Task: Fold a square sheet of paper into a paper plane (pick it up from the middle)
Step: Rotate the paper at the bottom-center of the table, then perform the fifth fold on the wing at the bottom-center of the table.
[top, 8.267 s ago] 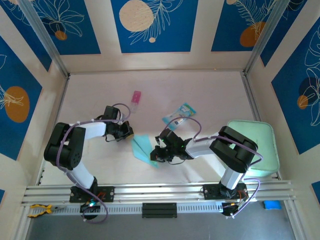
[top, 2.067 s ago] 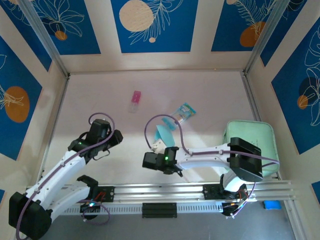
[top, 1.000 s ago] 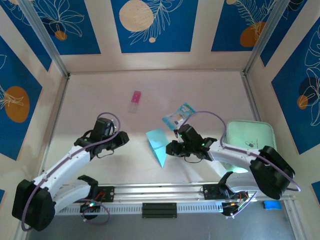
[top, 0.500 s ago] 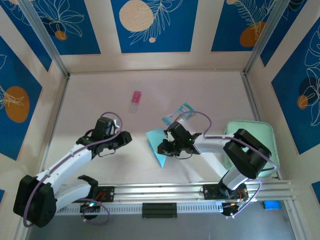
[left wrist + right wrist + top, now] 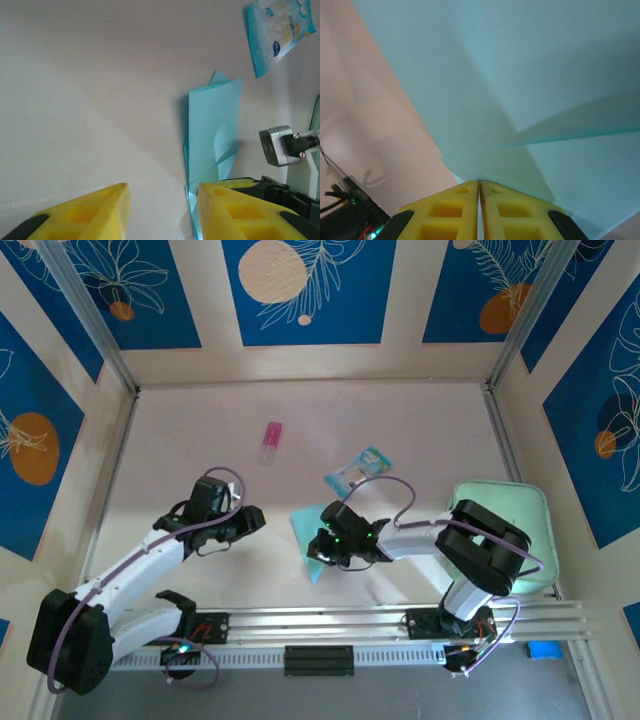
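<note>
right now the light-blue paper sheet [image 5: 304, 521] is seen lying on the table [image 5: 190, 430] near its front middle, folded narrow with several creases, one pointed end aimed at the near edge. the right gripper [image 5: 320, 546] is laid low across the sheet's right side. from the right wrist view its jaws [image 5: 479, 187] are shown pressed together, no gap left, and a folded edge of the sheet [image 5: 520, 75] is seen running across just beyond their tips. pale table is seen past the sheet's left edge in that view.

over to the left gripper [image 5: 251, 519]: it is held just left of the sheet, apart from it, pointed toward it. from the left wrist view its jaws [image 5: 161, 200] are seen partly spread, nothing between them but bare table [image 5: 90, 80]. the sheet [image 5: 215, 130] is shown ahead and to the right as a long strip with a flap fanned out at its lower end, the right arm's black body just beside it.

a teal-and-clear printed packet [image 5: 357, 468] is seen just beyond the sheet, not touching it. a small pink item [image 5: 271, 440] is lying farther back on the left. a pale mint-green pad [image 5: 510, 515] is set at the table's right edge
</note>
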